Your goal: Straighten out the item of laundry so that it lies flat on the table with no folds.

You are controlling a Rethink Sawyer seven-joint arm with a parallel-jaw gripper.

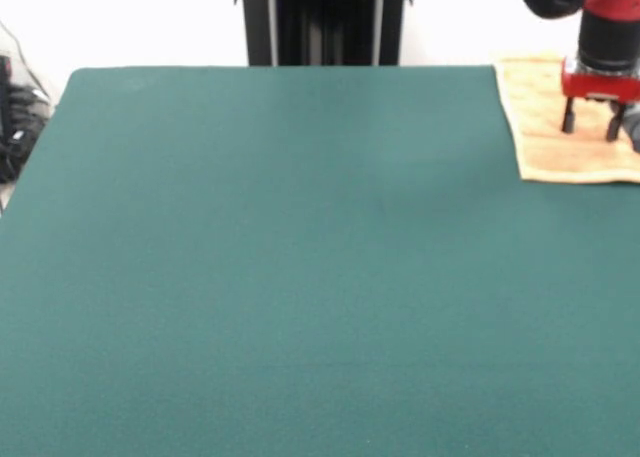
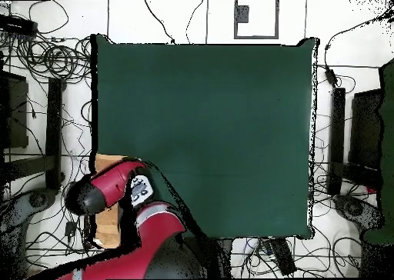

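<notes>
The near and middle stretches of the green surface (image 1: 280,277) are lying bare in the front view. At the far right corner, the tan-orange towel (image 1: 545,127) is lying spread, its near edge running roughly parallel to the surface's far edge and its left edge slanting slightly. The picture's right border is cutting off the towel's right part, so its full outline and any folds there are hard to judge; the part that shows is looking flat. No border band or tag can be made out.

The gripper (image 1: 591,124) is hanging over the towel, its two dark fingers (image 1: 568,117) pointing down and standing apart, holding nothing. Whether the tips are touching the cloth is unclear.

In the overhead view, the red and black arm (image 2: 131,188) is covering most of the towel (image 2: 108,229), leaving only tan strips showing at the surface's corner (image 2: 208,138). The fingers are hidden beneath the arm there.
</notes>
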